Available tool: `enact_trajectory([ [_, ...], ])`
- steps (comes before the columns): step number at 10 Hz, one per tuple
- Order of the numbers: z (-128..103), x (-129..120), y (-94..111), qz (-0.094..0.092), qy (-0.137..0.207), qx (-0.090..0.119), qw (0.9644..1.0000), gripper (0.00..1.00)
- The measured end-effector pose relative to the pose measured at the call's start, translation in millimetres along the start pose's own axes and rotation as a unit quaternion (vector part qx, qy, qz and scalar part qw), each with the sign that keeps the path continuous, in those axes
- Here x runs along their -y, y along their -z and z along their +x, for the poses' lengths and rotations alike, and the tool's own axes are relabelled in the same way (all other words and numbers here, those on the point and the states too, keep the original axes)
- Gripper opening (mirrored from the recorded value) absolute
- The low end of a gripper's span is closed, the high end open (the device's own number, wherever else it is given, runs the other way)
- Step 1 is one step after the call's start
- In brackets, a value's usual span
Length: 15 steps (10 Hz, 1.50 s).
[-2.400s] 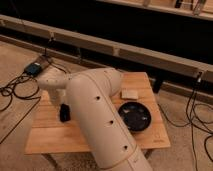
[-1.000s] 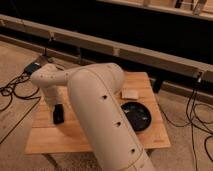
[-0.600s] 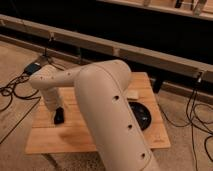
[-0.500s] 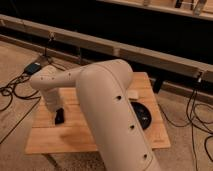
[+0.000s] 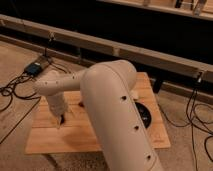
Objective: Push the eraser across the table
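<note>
Wooden table (image 5: 50, 142), left side — jaws low, spread unclear, eraser (image 5: 61, 120) half-hidden beneath.

A robotics test space: black cables (image 5: 191, 107) trail across the bare floor (image 5: 15, 60), a blue box (image 5: 35, 68) sits wired beside a long metal rail (image 5: 150, 52), and my tool (image 5: 60, 119) hangs low over the left of the small plank-topped surface (image 5: 65, 142).

Single high view from behind the arm (image 5: 117, 100), down onto the table (image 5: 70, 142), hand (image 5: 60, 119) at its left end.
</note>
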Motion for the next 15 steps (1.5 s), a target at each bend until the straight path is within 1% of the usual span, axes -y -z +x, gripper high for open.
enact_trajectory([
  [3,1.8,-1.6,-17.0,0.006,0.013,-0.017,0.9998,0.65],
  [4,-2.4,-3.6,-23.0,0.01,0.02,-0.02,0.9995,0.65],
  [6,-13.9,-3.1,-29.4,0.017,0.027,-0.02,0.9993,0.65],
  [8,-30.2,0.4,-32.0,0.022,0.031,-0.012,0.9992,0.65],
  [11,-57.0,8.5,-28.4,0.031,0.037,0.006,0.9988,0.65],
  [13,-69.8,12.7,-26.9,0.038,0.044,0.014,0.9982,0.65],
  [15,-76.8,14.6,-28.4,0.041,0.05,0.018,0.9978,0.65],
])
